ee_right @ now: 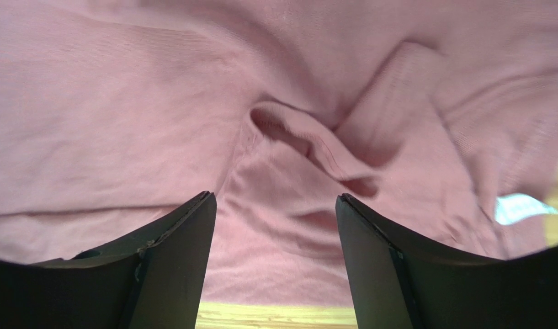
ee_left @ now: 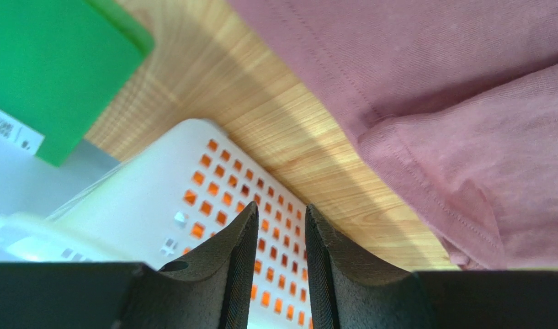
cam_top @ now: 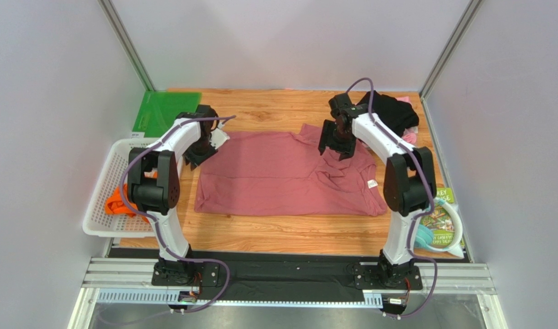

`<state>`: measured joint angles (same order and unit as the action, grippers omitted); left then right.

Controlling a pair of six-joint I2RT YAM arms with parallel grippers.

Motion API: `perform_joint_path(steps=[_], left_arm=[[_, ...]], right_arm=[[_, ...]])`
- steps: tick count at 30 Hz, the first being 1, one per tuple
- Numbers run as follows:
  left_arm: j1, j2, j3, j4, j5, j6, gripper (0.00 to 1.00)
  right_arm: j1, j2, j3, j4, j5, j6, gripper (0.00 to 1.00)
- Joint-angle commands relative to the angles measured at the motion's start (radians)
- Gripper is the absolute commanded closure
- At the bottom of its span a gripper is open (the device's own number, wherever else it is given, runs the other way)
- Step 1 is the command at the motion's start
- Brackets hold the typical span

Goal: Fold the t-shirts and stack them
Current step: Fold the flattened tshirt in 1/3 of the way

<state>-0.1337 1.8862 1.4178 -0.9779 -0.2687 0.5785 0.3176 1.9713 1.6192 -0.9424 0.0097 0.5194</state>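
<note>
A large dusty-rose t-shirt lies spread on the wooden table, its white neck label at the right. My left gripper hovers beside the middle of the shirt's left edge, jaws a little apart and empty, with the shirt's hem off to its right. My right gripper is open over the rumpled collar area, nothing between its fingers. An orange t-shirt lies in the basket. A black t-shirt and a pale pink one are heaped at the back right.
A white mesh basket stands at the table's left edge and shows under the left fingers. A green board lies at the back left. A colourful packet with a teal ring sits at the front right.
</note>
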Motion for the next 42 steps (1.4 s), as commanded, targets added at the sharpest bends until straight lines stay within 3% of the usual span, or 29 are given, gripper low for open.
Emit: perform_joint_path(steps=[1, 4, 7, 9, 16, 27, 36, 42], left_arm=[[-0.003, -0.053, 0.108, -0.065, -0.041, -0.011, 0.61], [-0.073, -0.116, 0.132, -0.134, 0.038, -0.048, 0.62], [-0.148, -0.159, 0.139, -0.214, 0.288, -0.098, 0.62], [-0.182, -0.148, 0.129, -0.254, 0.362, -0.111, 0.62], [-0.193, -0.139, -0.042, -0.229, 0.425, -0.074, 0.66], [-0.167, -0.130, -0.279, -0.118, 0.336, -0.032, 0.68], [0.014, -0.134, -0.350, -0.059, 0.189, 0.064, 0.71], [0.115, -0.174, -0.312, -0.088, 0.126, 0.096, 0.72]], right_arm=[[-0.002, -0.179, -0.034, -0.001, 0.099, -0.024, 0.30], [0.000, -0.244, -0.100, 0.002, 0.131, -0.012, 0.30], [-0.002, -0.313, -0.218, 0.027, 0.096, 0.033, 0.32], [0.001, -0.353, -0.319, 0.050, 0.069, 0.056, 0.32], [0.001, -0.385, -0.540, 0.123, -0.076, 0.162, 0.33], [0.001, -0.301, -0.608, 0.163, -0.071, 0.186, 0.34], [-0.002, -0.296, -0.616, 0.163, -0.053, 0.171, 0.36], [-0.005, -0.302, -0.633, 0.165, -0.043, 0.166, 0.36]])
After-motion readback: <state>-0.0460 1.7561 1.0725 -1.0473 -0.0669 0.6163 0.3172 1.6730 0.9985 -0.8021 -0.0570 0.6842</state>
